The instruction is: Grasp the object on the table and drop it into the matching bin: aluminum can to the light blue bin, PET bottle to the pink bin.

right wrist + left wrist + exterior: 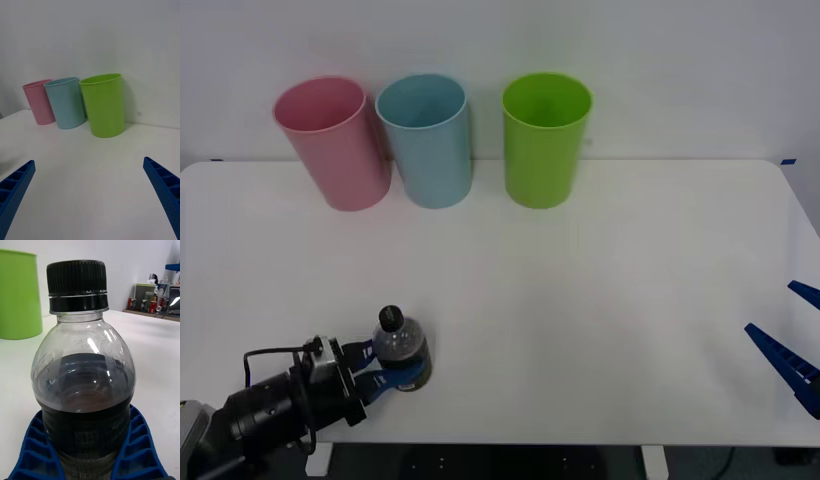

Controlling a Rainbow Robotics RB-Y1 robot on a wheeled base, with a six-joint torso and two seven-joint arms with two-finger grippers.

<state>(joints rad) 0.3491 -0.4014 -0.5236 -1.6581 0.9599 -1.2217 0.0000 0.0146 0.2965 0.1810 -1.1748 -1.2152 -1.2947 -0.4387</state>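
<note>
A small clear PET bottle [401, 346] stands upright near the table's [600, 300] front-left corner, its long axis vertical, black ribbed cap on top and a dark label band around its lower half. The left end effector [388, 367] reaches in low from the front-left corner and is clasped around the bottle's middle, one blue ribbed finger on either side. In the left wrist view the fingers [140, 450] curve snugly against the label band of the bottle [83, 390], with the smooth, transparent shoulder and the cap rising above them.

The pink bin [333, 142] stands at the table's rear edge toward the left, almost straight behind the bottle and well apart from it. The light blue bin [427, 139] is just beside it on the right, and a lime green bin [545, 138] comes next, with a gap between. All three are tall, smooth-walled plastic cylinders, open at the top and much taller than the bottle.

The right end effector [792, 345] waits at the table's right edge with its two blue fingers spread wide and nothing between them. It is far from the bottle.

As a plastic bottle, the object belongs in the pink bin. The coming move looks to be a lift high enough to clear that rim, then a carry toward the rear-left. The thin bottle wall may flex under the grip.
</note>
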